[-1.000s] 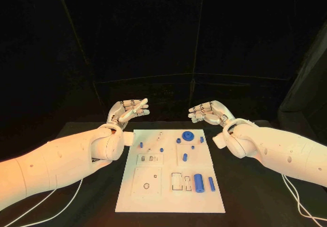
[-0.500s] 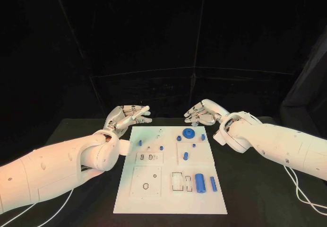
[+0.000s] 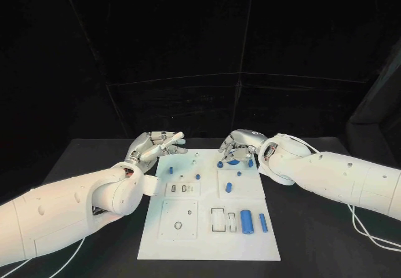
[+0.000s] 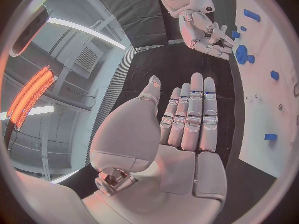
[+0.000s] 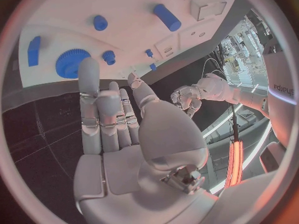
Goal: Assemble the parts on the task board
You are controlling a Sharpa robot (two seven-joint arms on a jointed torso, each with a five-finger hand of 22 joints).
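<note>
Over the far end of the task board (image 3: pixel 209 231), the right hand (image 3: pixel 240 142) is held empty, fingers loosely apart, directly above the blue gear (image 5: pixel 73 63). The left hand (image 3: pixel 153 145), spread and empty, is positioned beside the board's far left corner, farther away.

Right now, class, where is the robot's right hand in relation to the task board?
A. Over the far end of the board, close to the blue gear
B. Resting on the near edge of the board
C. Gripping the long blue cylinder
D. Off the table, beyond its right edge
A: the right hand is over the far end of the task board, beside the blue gear, holding nothing.
</note>
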